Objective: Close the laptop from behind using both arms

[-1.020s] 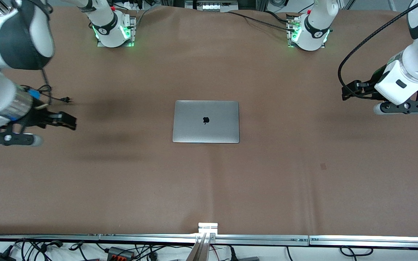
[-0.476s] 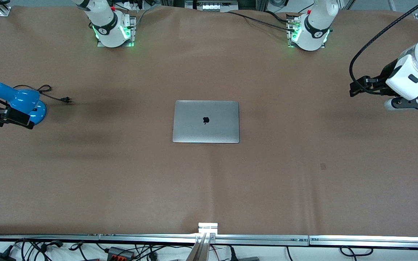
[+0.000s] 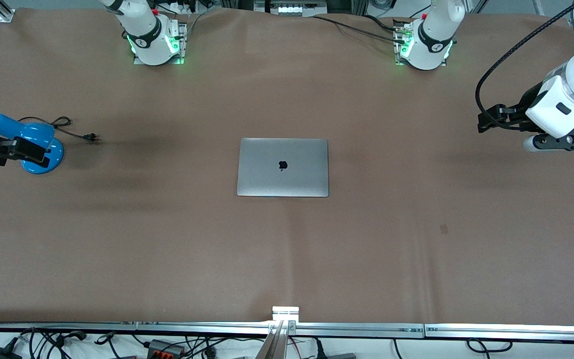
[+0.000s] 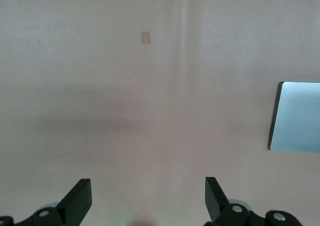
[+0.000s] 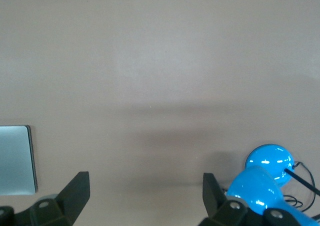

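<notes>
Covering the table (image 3: 167, 249), brown cloth runs edge to edge; laptop (image 3: 282, 167) lies shut mid-table, bare cloth all round. Left gripper (image 4: 147, 201) hangs wide open, empty, over its table end. Right gripper (image 5: 145, 198), open and empty, hangs over blue lamp (image 3: 33, 142).

Laptop (image 3: 282, 167): smooth matt grey metal lid. Table (image 3: 366, 239): matt brown cloth, slightly creased. Lamp (image 3: 33, 142): glossy blue plastic. Arm shells: glossy white plastic.
</notes>
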Robot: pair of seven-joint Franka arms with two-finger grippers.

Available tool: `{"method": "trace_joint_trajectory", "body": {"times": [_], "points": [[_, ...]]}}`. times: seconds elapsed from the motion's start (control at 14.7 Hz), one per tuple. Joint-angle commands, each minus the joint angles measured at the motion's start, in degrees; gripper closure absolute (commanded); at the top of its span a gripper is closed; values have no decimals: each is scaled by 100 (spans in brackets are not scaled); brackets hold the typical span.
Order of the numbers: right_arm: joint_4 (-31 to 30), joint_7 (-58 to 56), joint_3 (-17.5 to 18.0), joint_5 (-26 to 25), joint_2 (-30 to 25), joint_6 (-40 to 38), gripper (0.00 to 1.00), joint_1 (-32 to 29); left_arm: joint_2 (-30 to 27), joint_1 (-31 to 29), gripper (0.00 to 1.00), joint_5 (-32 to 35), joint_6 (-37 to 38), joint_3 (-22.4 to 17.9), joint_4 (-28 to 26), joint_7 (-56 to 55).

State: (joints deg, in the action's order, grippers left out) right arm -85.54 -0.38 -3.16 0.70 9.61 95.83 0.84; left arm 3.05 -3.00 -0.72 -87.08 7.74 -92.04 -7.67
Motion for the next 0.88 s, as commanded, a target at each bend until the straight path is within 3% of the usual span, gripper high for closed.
{"method": "trace_joint_trajectory", "body": {"times": [0.0,0.82], "points": [[-1079,-103,113,-113,-847,261,0,-93,-50,45,0,-86,-37,-45,-51,126],[-1000,-33,166,-210,-1058,-28,0,-49,-50,37,0,-95,25,-45,-24,134]]}}
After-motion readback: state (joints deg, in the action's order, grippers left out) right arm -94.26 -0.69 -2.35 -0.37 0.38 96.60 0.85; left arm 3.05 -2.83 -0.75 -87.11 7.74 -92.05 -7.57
